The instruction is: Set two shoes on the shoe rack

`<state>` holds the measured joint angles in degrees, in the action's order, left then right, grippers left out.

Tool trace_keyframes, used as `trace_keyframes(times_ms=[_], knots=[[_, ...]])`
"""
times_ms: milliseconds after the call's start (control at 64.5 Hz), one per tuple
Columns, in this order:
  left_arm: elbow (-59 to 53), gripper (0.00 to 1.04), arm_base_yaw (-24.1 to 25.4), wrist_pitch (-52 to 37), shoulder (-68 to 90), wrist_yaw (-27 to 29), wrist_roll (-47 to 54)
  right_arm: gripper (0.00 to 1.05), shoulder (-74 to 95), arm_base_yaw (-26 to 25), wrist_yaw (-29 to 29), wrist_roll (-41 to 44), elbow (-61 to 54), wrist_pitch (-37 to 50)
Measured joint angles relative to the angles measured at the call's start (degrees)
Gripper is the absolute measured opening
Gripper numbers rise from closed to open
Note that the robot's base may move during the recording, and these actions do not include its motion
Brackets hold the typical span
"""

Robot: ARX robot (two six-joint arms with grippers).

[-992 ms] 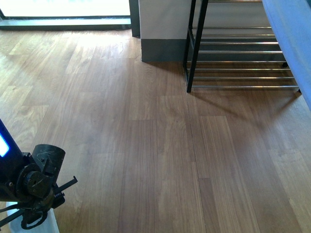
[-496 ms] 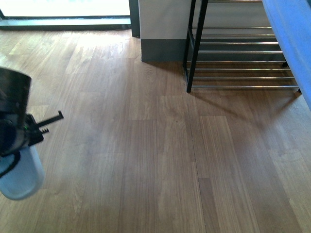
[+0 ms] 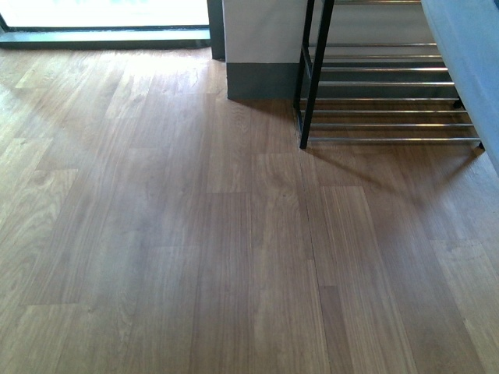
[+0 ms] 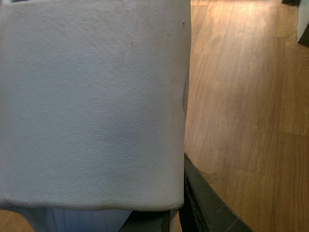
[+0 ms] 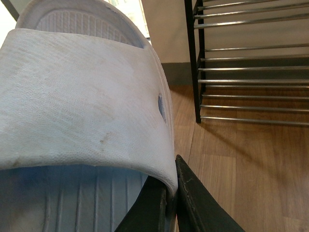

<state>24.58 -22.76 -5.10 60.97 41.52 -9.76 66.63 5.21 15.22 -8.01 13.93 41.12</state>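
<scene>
No longer seeing left gripper (image 4: pixel 176 215) in front view. Counting two slides: first slide (image 4: pixel 91 106) clamped in left jaws, second slide (image 5: pixel 82 96) clamped in right gripper (image 5: pixel 171 205); one rack (image 3: pixel 382 111).

In the front view, the shoe rack (image 3: pixel 390 93) is found in the upper right of the frame, set on the wooden floor (image 3: pixel 234 257), which fills the frame down to the lower edge. A wall pillar (image 3: pixel 261 47) is placed just left of the rack, at the upper centre, and a door threshold (image 3: pixel 101 35) is run along the upper left.

In the left wrist view, a slide (image 4: pixel 91 101) is held close before the camera, its strap edge clamped by the left gripper (image 4: pixel 181 212), with floor behind it.

In the right wrist view, the other slide (image 5: pixel 82 96) is clamped at its strap edge by the right gripper (image 5: pixel 171 193); the rack is seen beyond it.
</scene>
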Motion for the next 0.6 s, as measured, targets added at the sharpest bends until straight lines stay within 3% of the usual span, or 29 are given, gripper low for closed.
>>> trace_keyframes(times_ms=[605], knots=[[-0.42, 0.02, -0.92, 1.01, -2.58, 0.68, 0.74, 0.02, -0.09, 0.07, 0.24, 0.00, 0.00, 0.00]])
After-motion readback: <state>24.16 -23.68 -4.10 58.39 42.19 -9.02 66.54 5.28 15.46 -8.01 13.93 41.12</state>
